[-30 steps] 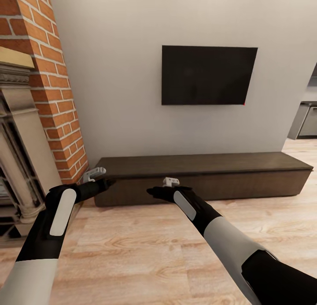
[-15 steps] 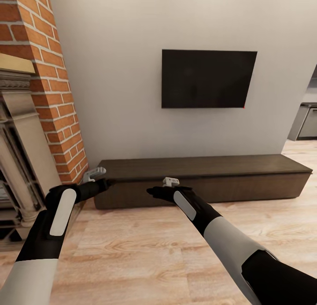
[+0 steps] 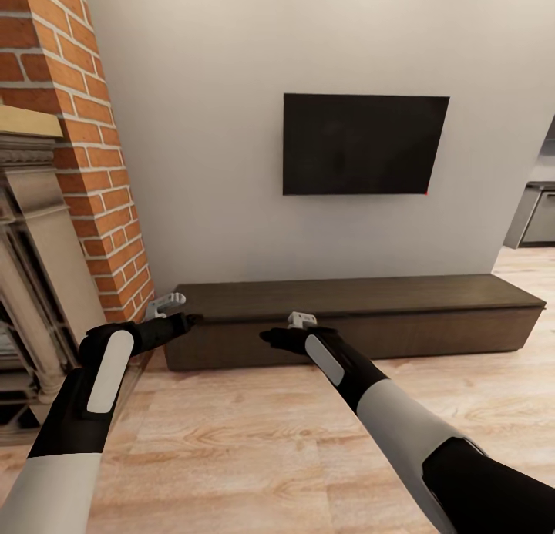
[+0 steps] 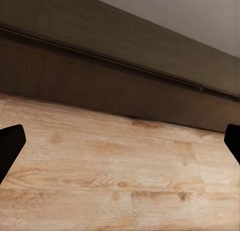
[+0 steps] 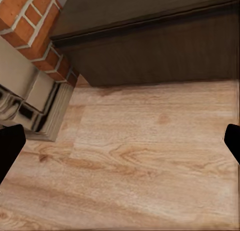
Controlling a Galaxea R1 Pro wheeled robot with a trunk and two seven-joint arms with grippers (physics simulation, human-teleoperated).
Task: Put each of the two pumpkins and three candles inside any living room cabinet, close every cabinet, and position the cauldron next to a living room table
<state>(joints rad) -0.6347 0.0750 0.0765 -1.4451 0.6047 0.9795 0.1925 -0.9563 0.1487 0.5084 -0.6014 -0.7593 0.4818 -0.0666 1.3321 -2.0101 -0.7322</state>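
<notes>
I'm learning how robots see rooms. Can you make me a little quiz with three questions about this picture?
1. True or false: the long, low dark-brown wood cabinet has a drawer pulled out.
2. What hangs on the pale wall above the cabinet? A) a round clock B) a flat black rectangular TV screen C) a mirror
3. Fill in: the left claw and right claw are both ____, holding nothing.

Key: 1 false, all fronts look shut. 2 B. 3 open, with fingertips spread wide in each wrist view over the light wood plank floor.

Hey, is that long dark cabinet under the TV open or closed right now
Closed. The cabinet shows a flat, unbroken front in the head view, with no drawer pulled out and no pale inside showing.
</notes>
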